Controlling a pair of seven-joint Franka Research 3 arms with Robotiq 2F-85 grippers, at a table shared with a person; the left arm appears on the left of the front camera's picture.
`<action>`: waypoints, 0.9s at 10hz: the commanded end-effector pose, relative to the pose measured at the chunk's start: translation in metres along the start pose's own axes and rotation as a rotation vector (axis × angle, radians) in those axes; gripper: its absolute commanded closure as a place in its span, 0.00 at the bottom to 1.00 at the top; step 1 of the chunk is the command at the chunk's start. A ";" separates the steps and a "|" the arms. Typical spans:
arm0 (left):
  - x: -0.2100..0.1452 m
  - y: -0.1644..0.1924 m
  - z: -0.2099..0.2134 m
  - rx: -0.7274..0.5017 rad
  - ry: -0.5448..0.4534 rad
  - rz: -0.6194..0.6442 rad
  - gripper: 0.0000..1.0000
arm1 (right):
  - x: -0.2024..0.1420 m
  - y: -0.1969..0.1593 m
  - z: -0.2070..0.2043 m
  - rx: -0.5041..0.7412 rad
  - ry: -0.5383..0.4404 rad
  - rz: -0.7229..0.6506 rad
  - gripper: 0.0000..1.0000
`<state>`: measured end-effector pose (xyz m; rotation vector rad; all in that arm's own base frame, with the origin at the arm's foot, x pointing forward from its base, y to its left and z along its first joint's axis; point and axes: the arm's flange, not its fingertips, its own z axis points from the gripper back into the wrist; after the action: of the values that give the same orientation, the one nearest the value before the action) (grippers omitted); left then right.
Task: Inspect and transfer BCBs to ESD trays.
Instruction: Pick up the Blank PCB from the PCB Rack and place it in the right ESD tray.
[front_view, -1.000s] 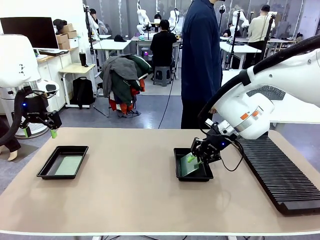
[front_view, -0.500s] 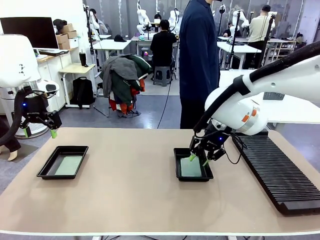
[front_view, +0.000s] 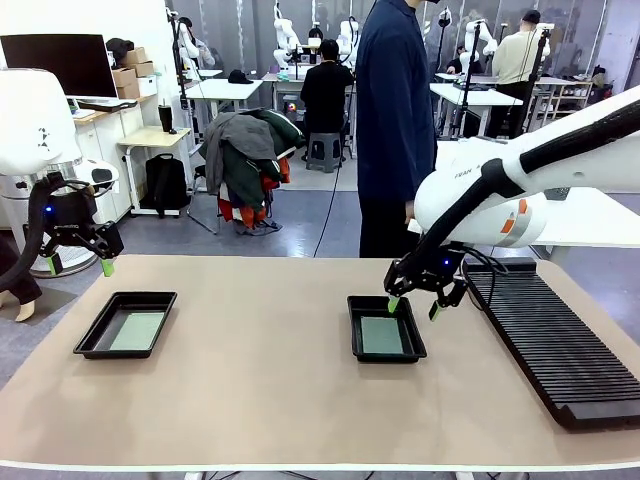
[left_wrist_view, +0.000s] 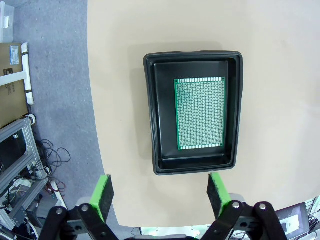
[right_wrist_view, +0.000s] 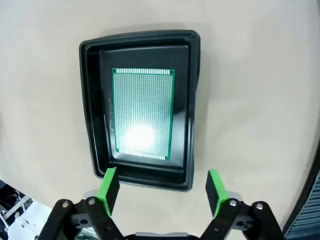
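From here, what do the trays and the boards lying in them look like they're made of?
Trays: the one under the right arm and the one under the left arm look like moulded black plastic, semi-gloss, with rounded rims and soft sheen.
Boards: thin rigid green sheets with a fine dot grid, likely perforated circuit laminate; the right one throws a bright glare, so it is fairly glossy.

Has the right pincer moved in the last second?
Yes. The right pincer has lifted out of the middle tray and shifted toward the rack, leaving the board flat inside.
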<state>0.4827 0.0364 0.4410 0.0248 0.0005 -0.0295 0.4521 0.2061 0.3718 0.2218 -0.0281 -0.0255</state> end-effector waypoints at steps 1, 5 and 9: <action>0.001 0.000 -0.001 0.001 -0.004 0.000 0.00 | -0.006 0.005 0.016 -0.055 0.019 0.011 0.00; 0.001 0.000 -0.001 0.001 -0.004 0.000 0.00 | -0.014 -0.003 0.033 -0.097 0.031 0.028 0.00; 0.001 0.000 -0.001 0.001 -0.004 0.000 0.00 | -0.014 -0.005 0.033 -0.080 0.033 0.051 0.00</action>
<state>0.4827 0.0364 0.4410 0.0248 0.0005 -0.0294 0.4380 0.1910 0.4034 0.1310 0.0003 0.0307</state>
